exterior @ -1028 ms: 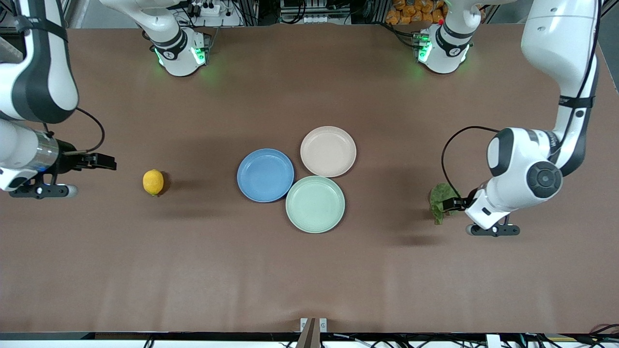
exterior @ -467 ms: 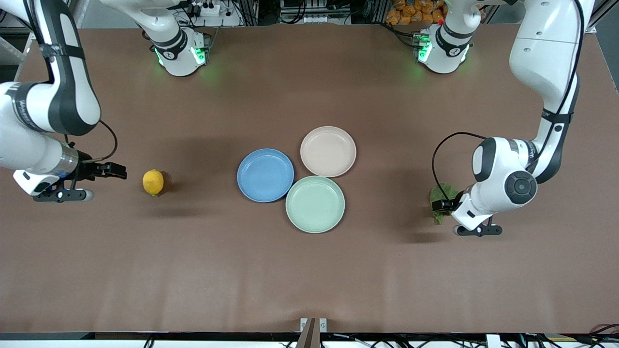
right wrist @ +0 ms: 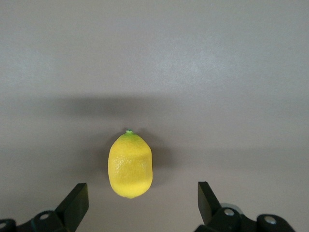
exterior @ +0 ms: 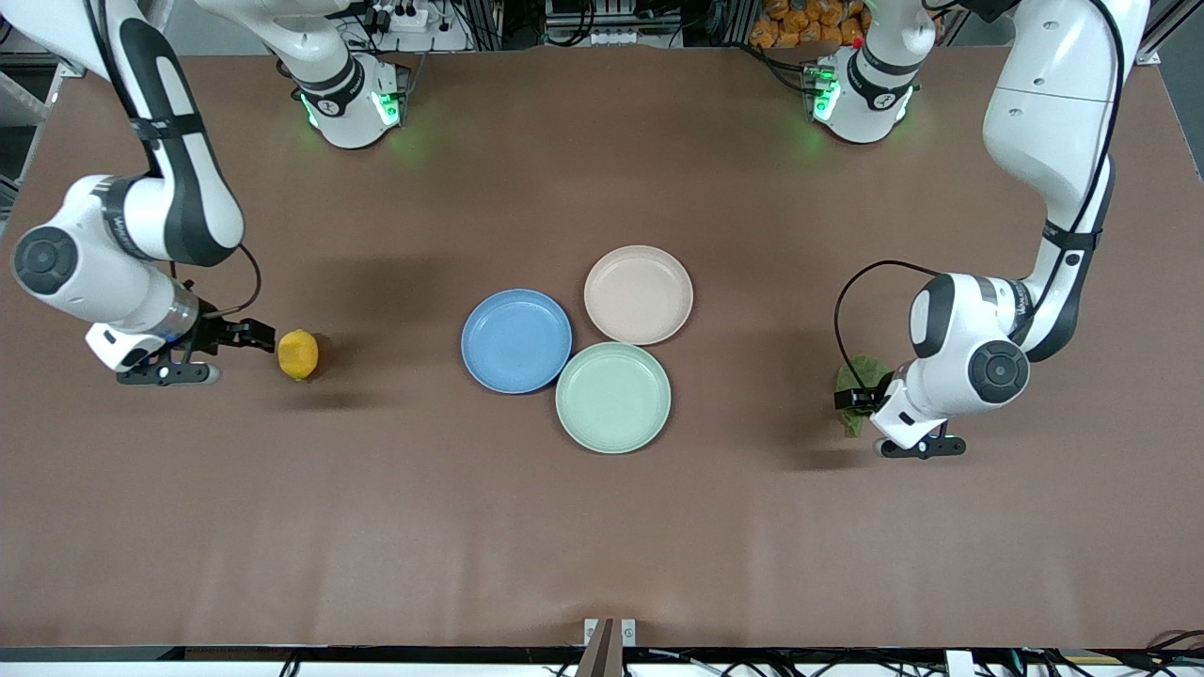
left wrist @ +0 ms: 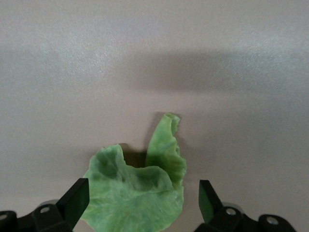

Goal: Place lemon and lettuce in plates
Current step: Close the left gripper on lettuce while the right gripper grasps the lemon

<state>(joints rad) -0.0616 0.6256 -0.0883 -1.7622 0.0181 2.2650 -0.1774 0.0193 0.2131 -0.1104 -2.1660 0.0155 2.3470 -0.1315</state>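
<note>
The lemon (exterior: 298,354) lies on the brown table toward the right arm's end; it also shows in the right wrist view (right wrist: 130,165). My right gripper (exterior: 256,335) is open and well above the table near the lemon, which lies just ahead of its fingertips (right wrist: 76,202). The lettuce (exterior: 857,392) lies toward the left arm's end and shows in the lower middle of the left wrist view (left wrist: 137,186). My left gripper (exterior: 854,399) is open with its jaws either side of the leaf, partly hiding it. The blue plate (exterior: 516,339) and the beige-pink plate (exterior: 639,294) sit empty mid-table.
A pale mint-green plate (exterior: 613,397) sits touching the other two, nearer the front camera. Both arm bases stand along the table edge farthest from the front camera.
My right gripper has come down toward the lemon. My left gripper has crept further over the lettuce. Lemon, lettuce and plates have not moved.
</note>
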